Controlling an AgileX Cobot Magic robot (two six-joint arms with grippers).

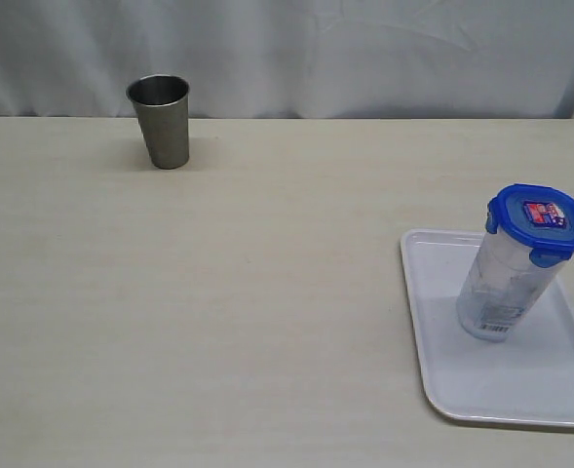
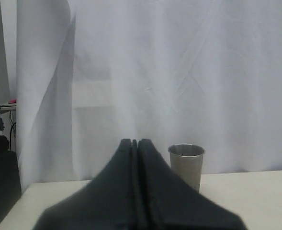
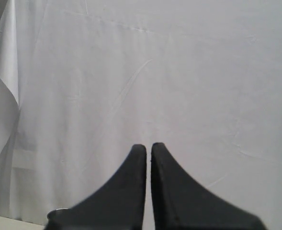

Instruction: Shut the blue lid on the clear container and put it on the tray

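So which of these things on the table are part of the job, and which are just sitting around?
Part of the job:
- blue lid, seated on top of the clear container
- tray, with that container standing on it

Just sitting around:
- steel cup, far from the tray
- white curtain behind

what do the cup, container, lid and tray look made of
The cup: likely metal, brushed grey, dull sheen. The clear container: probably transparent plastic; the tray shows through it. The blue lid: seemingly glossy plastic with moulded flaps. The tray: looks like smooth white plastic with a rounded rim.
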